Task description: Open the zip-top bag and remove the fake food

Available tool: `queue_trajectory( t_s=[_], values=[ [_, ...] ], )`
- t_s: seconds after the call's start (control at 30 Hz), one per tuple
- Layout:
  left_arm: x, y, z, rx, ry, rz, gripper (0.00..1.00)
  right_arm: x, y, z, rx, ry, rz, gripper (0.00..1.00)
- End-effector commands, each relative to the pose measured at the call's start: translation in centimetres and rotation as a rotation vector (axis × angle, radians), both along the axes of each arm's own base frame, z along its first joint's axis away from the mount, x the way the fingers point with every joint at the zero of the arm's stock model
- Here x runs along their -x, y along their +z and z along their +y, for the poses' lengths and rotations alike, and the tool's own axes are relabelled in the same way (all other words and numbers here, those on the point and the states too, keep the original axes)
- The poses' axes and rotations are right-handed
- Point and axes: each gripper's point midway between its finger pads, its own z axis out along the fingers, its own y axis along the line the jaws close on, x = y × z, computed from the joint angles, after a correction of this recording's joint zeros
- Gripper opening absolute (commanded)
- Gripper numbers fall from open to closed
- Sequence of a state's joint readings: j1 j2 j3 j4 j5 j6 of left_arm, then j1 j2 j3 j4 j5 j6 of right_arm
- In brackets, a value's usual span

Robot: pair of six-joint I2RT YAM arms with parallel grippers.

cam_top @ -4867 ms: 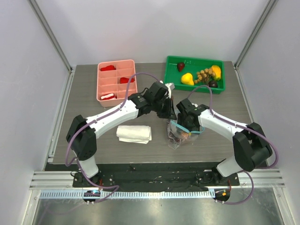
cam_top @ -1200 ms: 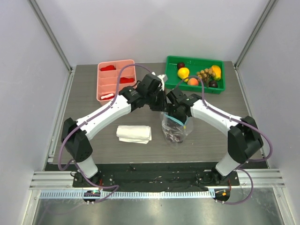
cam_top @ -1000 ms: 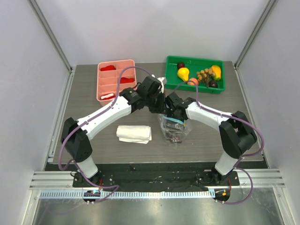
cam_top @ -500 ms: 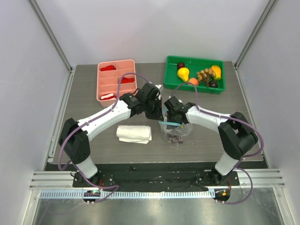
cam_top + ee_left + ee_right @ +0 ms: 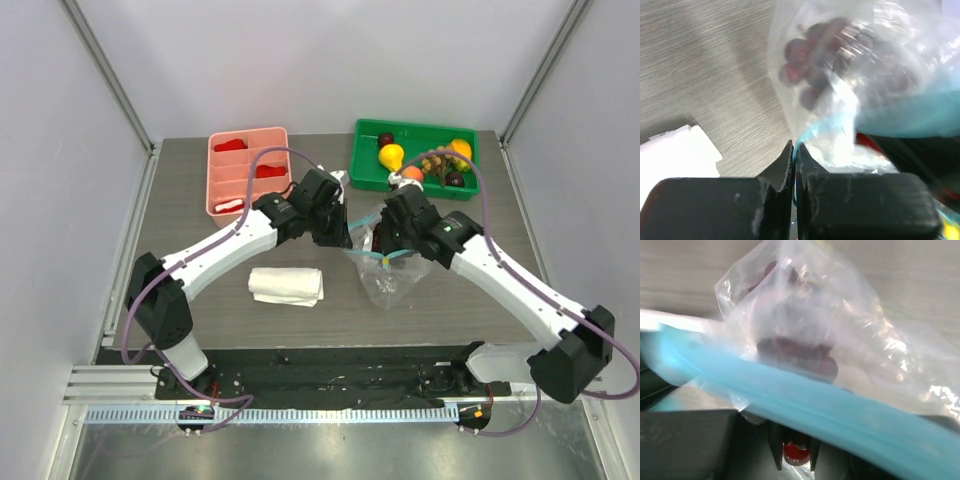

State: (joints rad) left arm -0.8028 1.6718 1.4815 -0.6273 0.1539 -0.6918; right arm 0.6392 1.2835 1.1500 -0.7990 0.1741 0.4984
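The clear, crinkly plastic zip-top bag (image 5: 385, 275) with a light-blue zip strip is found at the centre of the top view, between both grippers. Its edge is pinched in the fully closed left gripper (image 5: 794, 154). Dark purple plastic grapes (image 5: 807, 65) are seen inside. The strip is draped across the right gripper (image 5: 387, 237); whether it is gripped cannot be told. A folded white cloth (image 5: 287, 285) lies just left.

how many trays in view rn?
2. A pink divided tray sits at the back left and a green tray at the back right. No other tray shows in any view, and nothing suggests one is hidden.
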Motion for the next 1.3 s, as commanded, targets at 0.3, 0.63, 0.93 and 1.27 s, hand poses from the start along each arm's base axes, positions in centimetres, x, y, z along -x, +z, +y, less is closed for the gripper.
queue_trajectory(
  t_s=[0.3,0.63,0.93,1.27],
  values=[
    [-1.9,5.0,0.4,0.032,0.032,-0.155,0.0,0.8,3.7,-3.2,-0.067,-0.105,-0.155,0.01],
    [1.4,5.0,-2.5,0.095,-0.1,-0.134,0.0,-3.3,2.9,3.8,-0.377,-0.262,0.046,0.01],
    [3.3,3.3,-3.1,0.038,-0.145,-0.13,0.0,-5.9,4.4,5.9,-0.443,-0.295,0.152,0.01],
    [0.6,-1.3,1.0,-0.083,-0.033,-0.103,0.0,0.5,7.8,2.3,-0.445,-0.108,0.297,0.01]
  ],
)
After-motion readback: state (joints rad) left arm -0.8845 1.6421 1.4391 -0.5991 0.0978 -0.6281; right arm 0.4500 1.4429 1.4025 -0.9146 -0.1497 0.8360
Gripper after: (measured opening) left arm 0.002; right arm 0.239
